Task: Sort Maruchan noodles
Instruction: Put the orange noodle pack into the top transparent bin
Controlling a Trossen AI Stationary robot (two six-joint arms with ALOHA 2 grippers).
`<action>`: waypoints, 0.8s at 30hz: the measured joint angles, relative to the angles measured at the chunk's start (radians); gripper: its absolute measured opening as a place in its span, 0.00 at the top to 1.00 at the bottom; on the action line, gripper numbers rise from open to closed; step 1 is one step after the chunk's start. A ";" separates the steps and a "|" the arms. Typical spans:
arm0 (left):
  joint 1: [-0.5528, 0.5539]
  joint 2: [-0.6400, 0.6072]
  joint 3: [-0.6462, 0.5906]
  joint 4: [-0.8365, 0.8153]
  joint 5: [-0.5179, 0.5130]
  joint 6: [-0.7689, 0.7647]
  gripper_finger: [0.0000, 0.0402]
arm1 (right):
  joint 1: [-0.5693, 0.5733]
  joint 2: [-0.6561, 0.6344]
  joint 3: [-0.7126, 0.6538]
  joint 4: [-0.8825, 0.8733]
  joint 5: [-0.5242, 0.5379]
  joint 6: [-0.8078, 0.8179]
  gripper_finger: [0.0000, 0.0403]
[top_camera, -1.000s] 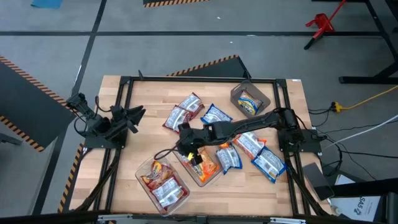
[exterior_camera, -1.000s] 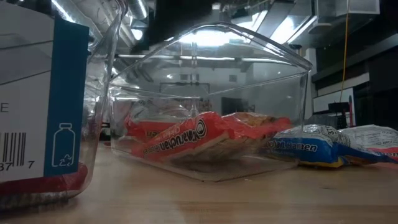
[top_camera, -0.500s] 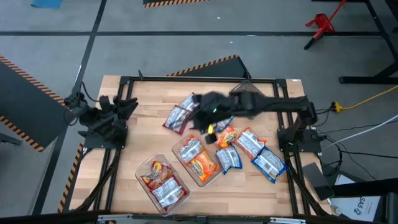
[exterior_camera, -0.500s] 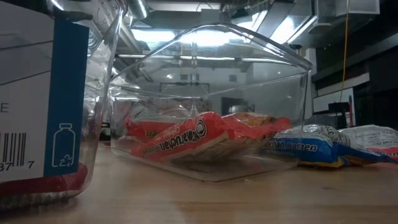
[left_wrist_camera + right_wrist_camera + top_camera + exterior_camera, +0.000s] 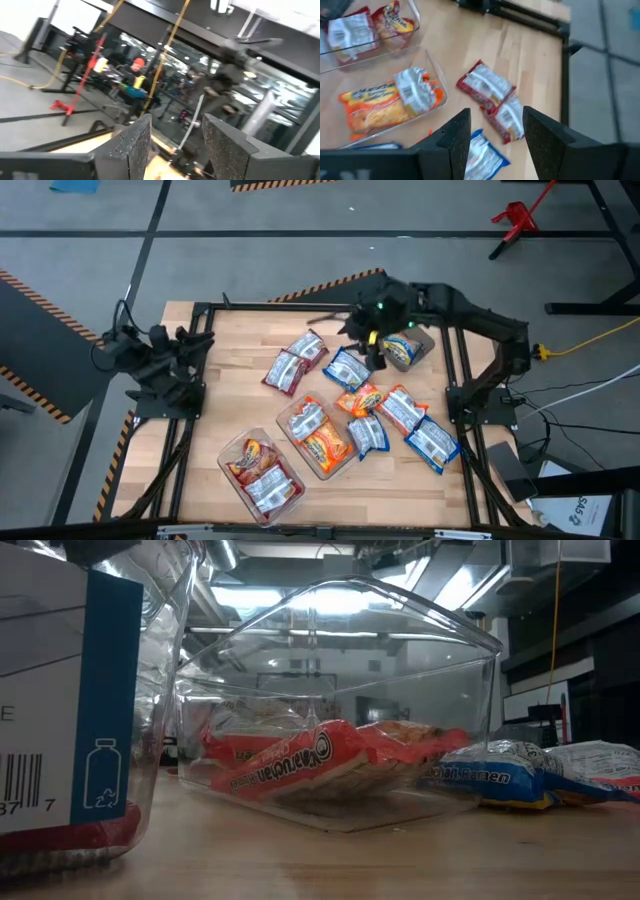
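Observation:
Loose Maruchan packets lie flat on the wooden table: two red ones point(image 5: 295, 360), blue ones point(image 5: 347, 367) point(image 5: 368, 435) point(image 5: 433, 445) and orange ones point(image 5: 360, 400) point(image 5: 400, 410). One clear tub point(image 5: 315, 435) holds orange packets point(image 5: 330, 765), another point(image 5: 262, 472) holds red ones. A blue-and-yellow packet lies in the dark grey tub point(image 5: 400, 342). My right gripper point(image 5: 362, 340) point(image 5: 496, 112) hangs open and empty above the table's far middle, beside the grey tub. In its wrist view the red packets point(image 5: 492, 97) lie below it. My left gripper point(image 5: 190, 345) point(image 5: 176, 120) waits open at the table's left edge.
A black frame point(image 5: 320, 308) runs around the table's far and side edges. Bare wood shows on the left part of the table point(image 5: 230, 410) and along the near edge. In the low view a labelled clear tub point(image 5: 60, 690) stands close on the left.
My right gripper has risen from the clear tub with the orange packets and swung toward the table's far edge, ending beside the dark grey tub. My left gripper has drawn back a little toward the table's left edge. No packet has moved.

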 joint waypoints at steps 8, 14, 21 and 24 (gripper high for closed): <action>-0.044 0.000 0.051 -0.151 0.163 -0.109 0.57 | -0.180 0.000 -0.088 -0.053 -0.280 0.003 0.59; -0.051 0.000 0.052 -0.270 0.226 -0.219 0.57 | -0.228 -0.002 -0.239 0.052 -0.484 0.064 0.59; -0.050 0.000 0.052 -0.371 0.258 -0.359 0.57 | -0.225 -0.003 -0.433 0.224 -0.600 0.165 0.59; -0.050 0.000 0.052 -0.384 0.260 -0.365 0.57 | -0.222 -0.002 -0.500 0.273 -0.647 0.207 0.59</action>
